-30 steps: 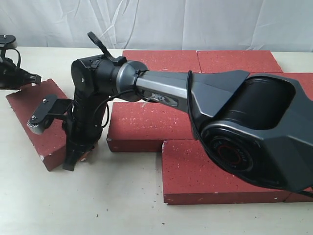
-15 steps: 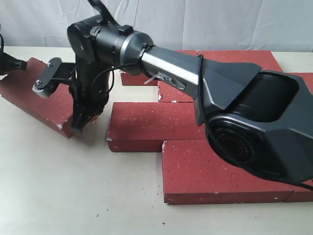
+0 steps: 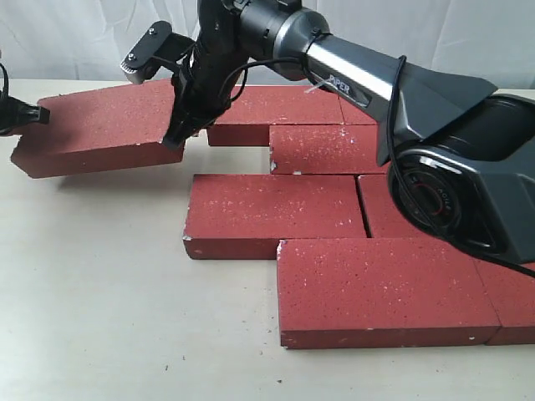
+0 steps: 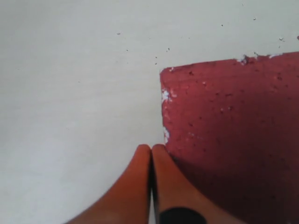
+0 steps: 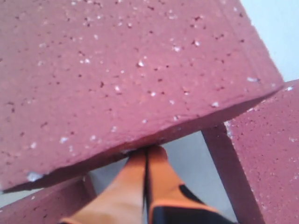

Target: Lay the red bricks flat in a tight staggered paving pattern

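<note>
A loose red brick [image 3: 92, 124] is held up crosswise at the back left, apart from the laid bricks. My right gripper [image 3: 173, 142] is shut, its fingertips [image 5: 154, 151] pressed against the near edge of that brick [image 5: 117, 70] at its right end. At the brick's left end my left gripper [image 3: 40, 114] is shut too, tips [image 4: 159, 150] beside the chipped corner of the brick [image 4: 233, 130]. Together the grippers hold the brick up off the table. Several more red bricks [image 3: 276, 215] lie flat in staggered rows to the right.
The laid rows run from the back row [image 3: 276, 102] through a middle brick [image 3: 322, 149] to the front brick [image 3: 384, 288]. The right arm's large base [image 3: 451, 192] covers the right bricks. Bare tabletop [image 3: 100, 292] spreads at front left.
The loose brick has swung from pointing toward the front to being held up crosswise farther back. The right arm rose and moved back with it; the left gripper stayed at the brick's left end.
</note>
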`<state>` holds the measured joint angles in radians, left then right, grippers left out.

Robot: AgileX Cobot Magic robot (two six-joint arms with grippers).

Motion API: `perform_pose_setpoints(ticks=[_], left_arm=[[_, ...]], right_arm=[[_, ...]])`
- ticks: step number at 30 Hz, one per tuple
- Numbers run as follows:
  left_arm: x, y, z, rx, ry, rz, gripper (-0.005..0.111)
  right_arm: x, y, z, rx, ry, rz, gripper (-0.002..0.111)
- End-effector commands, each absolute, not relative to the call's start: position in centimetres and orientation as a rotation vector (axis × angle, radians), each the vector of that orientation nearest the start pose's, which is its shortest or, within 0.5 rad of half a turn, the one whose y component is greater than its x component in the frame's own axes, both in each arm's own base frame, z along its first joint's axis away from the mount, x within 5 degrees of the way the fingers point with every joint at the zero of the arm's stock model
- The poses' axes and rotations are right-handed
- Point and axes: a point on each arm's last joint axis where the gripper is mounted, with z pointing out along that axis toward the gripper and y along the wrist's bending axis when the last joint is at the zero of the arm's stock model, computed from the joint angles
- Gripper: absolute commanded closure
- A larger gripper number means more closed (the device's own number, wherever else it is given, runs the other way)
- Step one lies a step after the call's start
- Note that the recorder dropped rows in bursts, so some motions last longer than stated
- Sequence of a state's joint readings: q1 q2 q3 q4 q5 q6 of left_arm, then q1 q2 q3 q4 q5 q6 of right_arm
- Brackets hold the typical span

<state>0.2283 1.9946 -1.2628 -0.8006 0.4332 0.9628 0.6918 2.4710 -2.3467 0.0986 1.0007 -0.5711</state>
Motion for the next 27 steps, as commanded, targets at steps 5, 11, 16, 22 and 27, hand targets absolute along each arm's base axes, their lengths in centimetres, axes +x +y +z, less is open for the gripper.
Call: perform_pose_setpoints(ticks=[5,11,16,22,27], left_arm=[[41.0,5.8,15.5,0.081,2.491,-0.28,0.107],[41.3,6.0,14.5,0.037,2.493,-0.274,0.107],[41.4,6.2,13.4,0.013,2.505,-0.266,0.107],[41.4,6.2,13.4,0.018,2.505,-0.265,0.107],[41.4,6.1,13.4,0.021,2.508,-0.274,0.107]], right_arm=[[42.2,36.4,17.5,-1.466,2.084,0.189,0.109],[43.3,35.7,16.1,-1.432,2.092,0.176,0.109],[44.4,34.7,13.7,-1.4,2.149,0.182,0.109],[44.4,34.4,13.7,-1.432,2.157,0.141,0.109],[44.7,33.7,13.5,-1.435,2.175,0.045,0.109]])
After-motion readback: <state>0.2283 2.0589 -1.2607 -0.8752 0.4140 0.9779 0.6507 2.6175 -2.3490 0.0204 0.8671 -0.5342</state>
